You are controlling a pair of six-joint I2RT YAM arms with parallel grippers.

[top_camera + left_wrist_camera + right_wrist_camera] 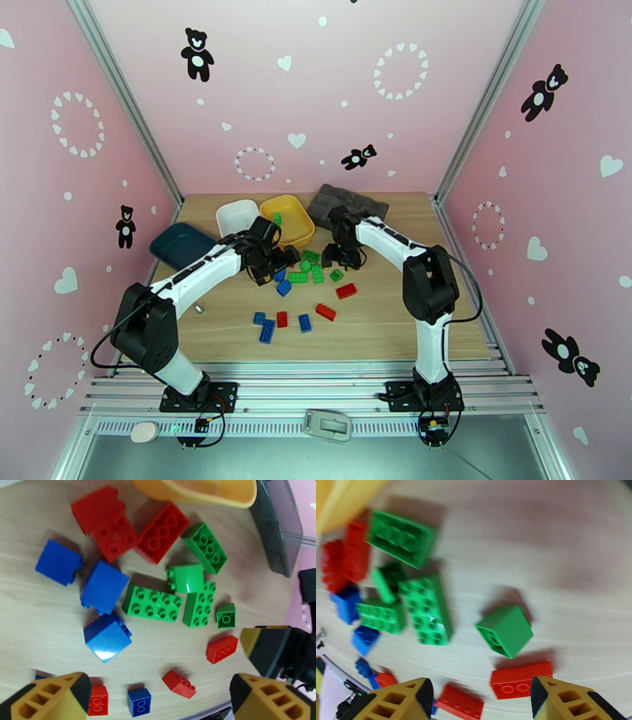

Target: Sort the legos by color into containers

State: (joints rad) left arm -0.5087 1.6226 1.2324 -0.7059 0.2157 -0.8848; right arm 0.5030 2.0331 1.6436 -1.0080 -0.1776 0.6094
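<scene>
Left end effector (158,699) above wooden table (387,320)

- Through my right wrist camera everything is smeared: the studs on the green legos (426,610) run together, and the red legos (345,559) at the left edge merge into one mass.
- In my left wrist view the top edge cuts the yellow tray (197,492) and the dark grey organizer (276,527).
- One finger (55,697) of my left pincer (158,695) hides most of a blue lego (39,675).
- From above, the green bit (277,216) in the yellow tray is too small to tell.
</scene>
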